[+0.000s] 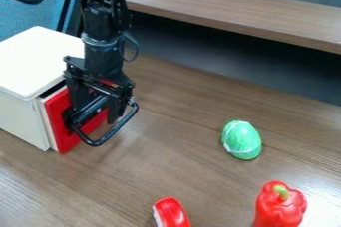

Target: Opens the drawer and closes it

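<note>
Lab-like tabletop, robot arm (101, 47), toy food (242, 140)

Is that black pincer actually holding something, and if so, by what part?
No. The pincer is at the handle of the slightly open drawer, but it is open and doesn't grip it.

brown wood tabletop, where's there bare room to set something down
Bare patches: between the red drawer front and the green, white-streaked oval object, and lower left, between the white cabinet and the red-and-white object. Crowded: around the black drawer handle, where the black gripper hangs.
</note>
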Controlling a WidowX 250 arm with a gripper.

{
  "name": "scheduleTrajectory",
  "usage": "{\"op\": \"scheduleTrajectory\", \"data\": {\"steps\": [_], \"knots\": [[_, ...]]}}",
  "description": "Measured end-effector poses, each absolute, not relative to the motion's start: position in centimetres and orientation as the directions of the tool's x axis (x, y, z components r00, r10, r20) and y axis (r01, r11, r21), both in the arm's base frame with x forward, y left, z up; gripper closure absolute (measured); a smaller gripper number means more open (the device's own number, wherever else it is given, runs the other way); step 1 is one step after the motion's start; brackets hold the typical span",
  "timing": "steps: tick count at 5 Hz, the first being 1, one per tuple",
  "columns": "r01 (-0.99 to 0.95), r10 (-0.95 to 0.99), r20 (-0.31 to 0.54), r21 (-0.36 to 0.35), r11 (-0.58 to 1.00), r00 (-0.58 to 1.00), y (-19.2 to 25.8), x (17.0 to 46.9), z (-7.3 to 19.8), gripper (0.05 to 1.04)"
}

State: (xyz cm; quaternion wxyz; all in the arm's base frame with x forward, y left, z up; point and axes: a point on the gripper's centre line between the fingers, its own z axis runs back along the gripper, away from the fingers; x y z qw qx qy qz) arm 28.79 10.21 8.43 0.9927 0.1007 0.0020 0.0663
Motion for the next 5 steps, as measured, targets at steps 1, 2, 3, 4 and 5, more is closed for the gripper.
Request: {"op": "scheduleTrajectory", "data": {"steps": [1,2,3,4,5], "knots": [[-0.135,0.142,-0.012,0.246,0.960,0.990,10.9,28.6,8.3,0.084],[-0.133,0.149,-0.027,0.320,0.938,0.988,11.3,28.5,8.2,0.085],[-0.118,0.132,-0.017,0.346,0.931,0.991,11.0,28.8,8.4,0.084],[-0.104,0.116,-0.014,0.342,0.934,0.993,10.2,29.0,8.1,0.084],[-0.032,0.036,-0.011,0.266,0.964,0.999,7.6,29.5,7.4,0.084]]}}
